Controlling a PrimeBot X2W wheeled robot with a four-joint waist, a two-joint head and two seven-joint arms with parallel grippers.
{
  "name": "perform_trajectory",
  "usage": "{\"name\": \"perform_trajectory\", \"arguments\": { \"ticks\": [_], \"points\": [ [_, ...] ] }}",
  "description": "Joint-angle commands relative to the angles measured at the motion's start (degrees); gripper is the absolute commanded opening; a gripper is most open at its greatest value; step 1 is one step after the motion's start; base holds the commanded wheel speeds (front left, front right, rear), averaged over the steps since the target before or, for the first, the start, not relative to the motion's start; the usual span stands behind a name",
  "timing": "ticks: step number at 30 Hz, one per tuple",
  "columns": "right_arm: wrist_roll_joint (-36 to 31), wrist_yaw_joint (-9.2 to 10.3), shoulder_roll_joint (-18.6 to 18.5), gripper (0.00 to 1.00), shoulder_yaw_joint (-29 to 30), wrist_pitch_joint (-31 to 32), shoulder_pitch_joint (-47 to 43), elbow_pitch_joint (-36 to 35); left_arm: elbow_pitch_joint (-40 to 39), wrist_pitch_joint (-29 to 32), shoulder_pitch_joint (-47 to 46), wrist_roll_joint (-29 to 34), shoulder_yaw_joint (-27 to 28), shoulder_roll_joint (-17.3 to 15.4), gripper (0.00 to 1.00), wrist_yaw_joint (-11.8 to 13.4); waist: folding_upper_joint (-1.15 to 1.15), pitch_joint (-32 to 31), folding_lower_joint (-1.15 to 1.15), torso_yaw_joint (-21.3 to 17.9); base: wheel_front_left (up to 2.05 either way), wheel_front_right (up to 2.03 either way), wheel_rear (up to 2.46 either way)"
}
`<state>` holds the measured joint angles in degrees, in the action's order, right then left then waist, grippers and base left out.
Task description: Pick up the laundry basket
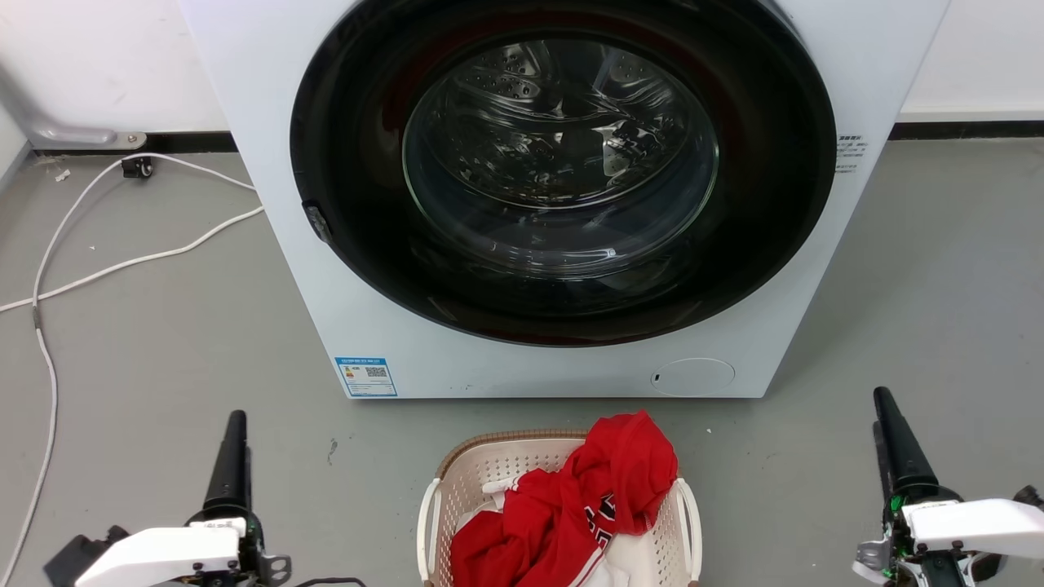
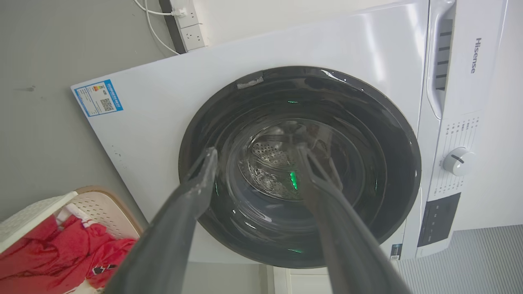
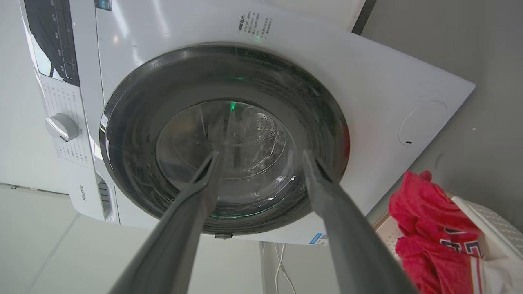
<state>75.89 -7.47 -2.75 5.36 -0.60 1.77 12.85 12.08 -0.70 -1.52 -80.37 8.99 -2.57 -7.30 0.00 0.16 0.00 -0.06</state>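
the laundry basket (image 1: 473,477) sits on the floor between my left gripper (image 1: 234,440) and right gripper (image 1: 889,424), both spread open and empty, neither clearly nearer.

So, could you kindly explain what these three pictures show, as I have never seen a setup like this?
It is a wheeled robot with two arms, seen through three cameras. The head camera looks down at a grey floor where a white washing machine, door closed, stands behind the laundry basket, which holds red clothing. The left gripper and right gripper flank the basket, touching nothing. The other two pictures come from cameras on each wrist, looking along that gripper's two dark fingers towards the machine's door. In those, both grippers are open and hold nothing. A white cable lies on the floor.
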Motion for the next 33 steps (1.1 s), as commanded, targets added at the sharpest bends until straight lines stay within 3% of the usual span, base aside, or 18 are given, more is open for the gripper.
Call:
{"name": "perform_trajectory", "arguments": {
  "ticks": [1,18,27,33],
  "points": [
    [-2.4,-0.02,-0.2,1.0,0.4,-0.6,0.3,-1.4,-1.3,-0.5,-0.4,1.6,0.8,-0.2,1.0,0.1,0.0,0.0,0.0,0.0,0.0,0.0,0.0],
    [-33.8,-0.02,-0.2,1.0,-2.3,-4.0,0.3,-9.6,-11.9,-3.9,1.1,21.5,-0.2,-0.3,1.0,2.9,0.0,0.3,0.0,0.2,0.0,0.0,0.0],
    [-44.7,-0.02,-0.2,1.0,-4.4,-5.7,-0.7,-11.9,-16.5,-5.6,2.7,37.9,-6.0,-0.3,1.0,3.8,0.0,0.4,0.0,0.1,0.0,0.0,0.0],
    [-50.6,-0.02,-0.2,1.0,-4.8,-6.7,-1.5,-11.6,-16.7,-6.6,3.4,45.6,-9.6,-0.3,1.0,5.2,0.0,0.5,0.0,0.1,0.0,0.0,0.0]
  ]
}}
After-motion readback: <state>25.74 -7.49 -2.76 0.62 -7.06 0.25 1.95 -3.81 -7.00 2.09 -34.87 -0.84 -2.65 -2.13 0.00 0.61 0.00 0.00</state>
